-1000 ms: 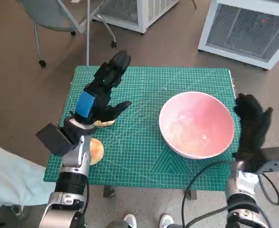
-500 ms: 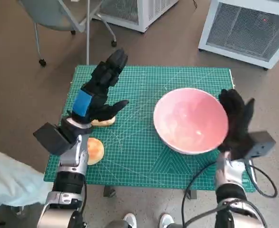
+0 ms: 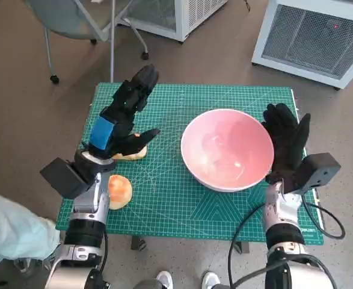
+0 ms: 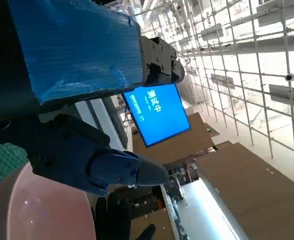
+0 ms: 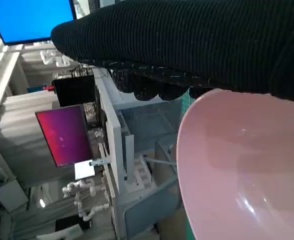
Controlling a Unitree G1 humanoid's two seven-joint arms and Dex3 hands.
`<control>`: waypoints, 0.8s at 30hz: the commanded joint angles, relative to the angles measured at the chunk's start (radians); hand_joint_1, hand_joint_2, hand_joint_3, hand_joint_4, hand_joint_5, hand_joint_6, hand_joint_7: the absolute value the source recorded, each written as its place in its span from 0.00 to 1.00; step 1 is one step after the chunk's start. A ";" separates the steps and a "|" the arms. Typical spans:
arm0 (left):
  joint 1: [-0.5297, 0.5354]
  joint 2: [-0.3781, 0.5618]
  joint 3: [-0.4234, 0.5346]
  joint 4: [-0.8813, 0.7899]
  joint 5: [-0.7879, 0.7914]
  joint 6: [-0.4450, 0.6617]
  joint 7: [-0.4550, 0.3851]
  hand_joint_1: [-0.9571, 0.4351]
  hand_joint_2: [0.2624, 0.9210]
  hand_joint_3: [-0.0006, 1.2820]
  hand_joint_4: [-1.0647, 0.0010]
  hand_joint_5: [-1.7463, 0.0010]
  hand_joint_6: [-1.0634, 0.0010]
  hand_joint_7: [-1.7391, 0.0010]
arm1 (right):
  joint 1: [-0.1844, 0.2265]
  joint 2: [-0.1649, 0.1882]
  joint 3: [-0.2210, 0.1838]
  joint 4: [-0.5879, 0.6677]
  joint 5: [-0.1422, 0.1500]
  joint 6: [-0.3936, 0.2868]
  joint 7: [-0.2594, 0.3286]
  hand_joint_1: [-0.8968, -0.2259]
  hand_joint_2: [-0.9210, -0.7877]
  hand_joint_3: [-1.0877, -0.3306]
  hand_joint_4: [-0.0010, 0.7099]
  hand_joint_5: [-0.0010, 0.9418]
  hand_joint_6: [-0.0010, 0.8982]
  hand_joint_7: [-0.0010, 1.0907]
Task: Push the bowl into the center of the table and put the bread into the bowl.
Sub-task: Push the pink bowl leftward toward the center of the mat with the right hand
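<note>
Bowl (image 3: pixel 227 149) slides leftward from a second ago, now near the table (image 3: pixel 182 208) centre, as I press my flat, open right hand (image 3: pixel 286 144) against its rim. My left hand (image 3: pixel 121 117) hovers spread above bread (image 3: pixel 132 154), empty.

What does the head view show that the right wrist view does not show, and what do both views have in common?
Only the head view shows the two pieces of pale bread, one under the left hand and one near the mat's front edge, the blue-taped black left hand, and a grey chair.
Only the right wrist view shows a magenta monitor screen and a blue screen.
Both show the green cutting mat on the table, the pink round bowl and the black gloved right hand at its rim.
</note>
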 commanded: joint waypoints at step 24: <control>0.084 0.044 0.015 -0.107 0.019 0.011 0.071 0.31 1.00 0.18 0.81 1.00 0.81 0.92 | -0.111 0.090 0.023 0.052 -0.017 0.143 -0.004 0.57 0.00 0.45 0.51 0.01 0.30 0.35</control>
